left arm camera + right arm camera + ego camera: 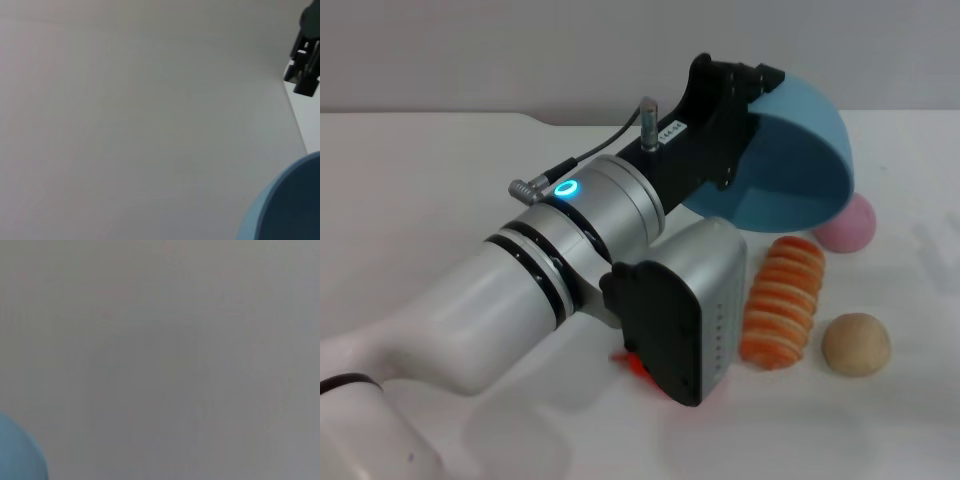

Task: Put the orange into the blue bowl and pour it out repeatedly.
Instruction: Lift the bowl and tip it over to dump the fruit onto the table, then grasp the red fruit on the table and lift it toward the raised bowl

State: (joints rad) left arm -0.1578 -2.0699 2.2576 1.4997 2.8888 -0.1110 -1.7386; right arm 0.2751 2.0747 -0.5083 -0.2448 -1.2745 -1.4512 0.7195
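The left gripper (752, 95) pinches the bowl's (790, 160) rim, tipping it sideways. A red object (638, 364) peeks out beneath the arm.

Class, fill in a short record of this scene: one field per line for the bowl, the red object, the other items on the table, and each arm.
Blue bowl: raised off the table, tipped on its side
Left gripper: at the bowl's rim, holding it
Red object: on the table, mostly hidden under the left arm
Striped bread roll: on the table
Tan ball: beside the roll
Pink ball: behind the bowl
Right arm: not visible
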